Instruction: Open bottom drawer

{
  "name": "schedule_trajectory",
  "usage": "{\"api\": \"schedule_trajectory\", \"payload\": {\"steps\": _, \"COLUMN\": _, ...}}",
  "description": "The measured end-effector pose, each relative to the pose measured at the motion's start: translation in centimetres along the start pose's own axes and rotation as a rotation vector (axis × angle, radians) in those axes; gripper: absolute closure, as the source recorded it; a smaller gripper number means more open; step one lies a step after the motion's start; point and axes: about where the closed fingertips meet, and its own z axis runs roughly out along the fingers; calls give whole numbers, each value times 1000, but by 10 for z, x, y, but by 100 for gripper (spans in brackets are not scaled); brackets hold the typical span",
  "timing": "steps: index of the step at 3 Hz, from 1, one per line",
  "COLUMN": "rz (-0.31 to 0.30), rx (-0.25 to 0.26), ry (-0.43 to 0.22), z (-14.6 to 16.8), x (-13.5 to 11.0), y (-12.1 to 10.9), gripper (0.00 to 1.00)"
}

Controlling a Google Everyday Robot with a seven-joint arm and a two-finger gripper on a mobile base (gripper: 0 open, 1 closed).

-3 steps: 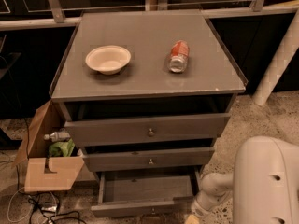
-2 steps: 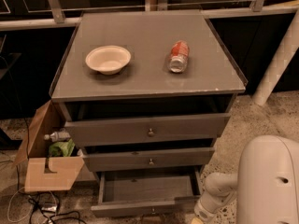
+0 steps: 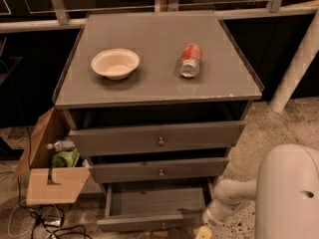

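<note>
The bottom drawer (image 3: 149, 222) of the grey cabinet (image 3: 159, 83) stands pulled out, its grey interior (image 3: 157, 200) bare and its small knob (image 3: 163, 226) at the frame's lower edge. The middle drawer (image 3: 159, 169) and the top drawer (image 3: 157, 139) are each pulled out a little. My white arm (image 3: 227, 198) reaches down at the drawer's right front corner. The gripper is partly in view at the frame's lower edge.
A beige bowl (image 3: 115, 62) and a red can (image 3: 190, 59) lying on its side sit on the cabinet top. An open cardboard box (image 3: 47, 180) holding a bottle and green items stands on the floor at left, with cables (image 3: 45, 223) in front. A white post (image 3: 296, 63) leans at right.
My arm and the white body at lower right have shifted slightly to the right. The drawers have not visibly moved.
</note>
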Motion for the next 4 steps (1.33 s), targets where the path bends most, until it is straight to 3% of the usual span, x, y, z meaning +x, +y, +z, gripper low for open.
{"api": "schedule_trajectory", "payload": {"steps": 2, "rz": -115, "rx": 46, "ry": -78, "z": -5, "x": -58, "y": -23, "gripper": 0}}
{"api": "schedule_trajectory", "payload": {"steps": 4, "rz": -86, "rx": 29, "ry": -42, "z": 34, "x": -62, "y": -52, "gripper": 0}}
